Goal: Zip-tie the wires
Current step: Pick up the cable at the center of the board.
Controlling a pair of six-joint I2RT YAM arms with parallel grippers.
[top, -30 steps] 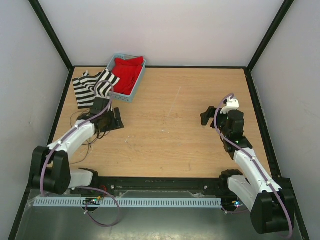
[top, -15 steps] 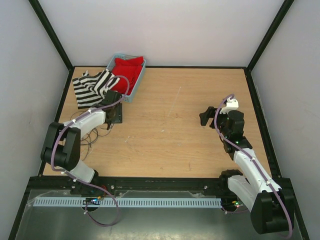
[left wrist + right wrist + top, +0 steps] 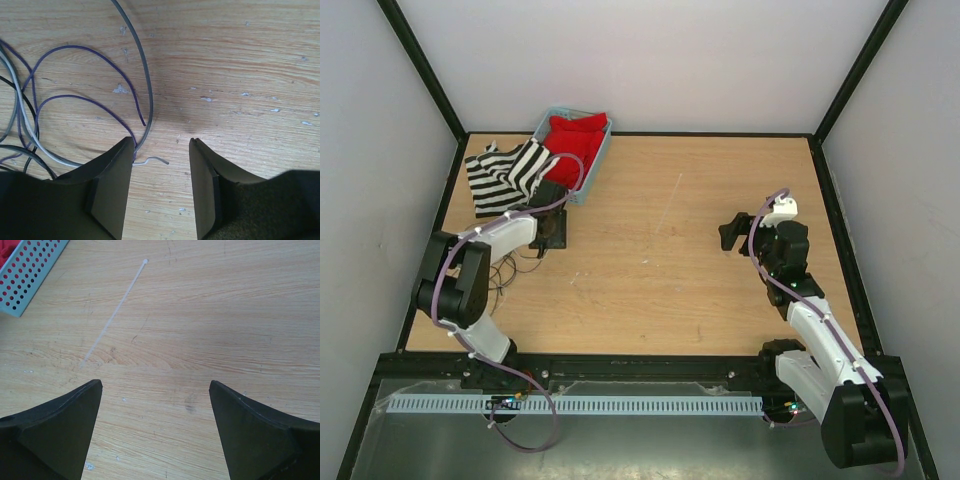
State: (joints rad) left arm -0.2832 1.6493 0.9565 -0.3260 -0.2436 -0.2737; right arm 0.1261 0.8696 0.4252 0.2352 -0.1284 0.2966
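Note:
The wires (image 3: 35, 115) are thin purple, grey, black and whitish strands in loose loops on the wooden table, at the left of the left wrist view. In the top view they lie at the left (image 3: 503, 270) beside the left arm. My left gripper (image 3: 161, 145) is open just above the table. Its left finger (image 3: 112, 185) is next to a grey wire loop, and a short pale wire end (image 3: 152, 160) lies between the fingers. It also shows in the top view (image 3: 552, 230). My right gripper (image 3: 155, 383) is open and empty over bare wood (image 3: 730, 232). A pale zip tie (image 3: 114, 311) lies ahead of it.
A blue perforated basket (image 3: 592, 172) with red cloth (image 3: 575, 145) stands at the back left; its corner shows in the right wrist view (image 3: 25, 275). A black-and-white striped cloth (image 3: 503, 175) lies beside it. Walls enclose the table.
My left arm has folded back and swung; its gripper has turned and come down, over the edge of the wires. The right arm has hardly moved.

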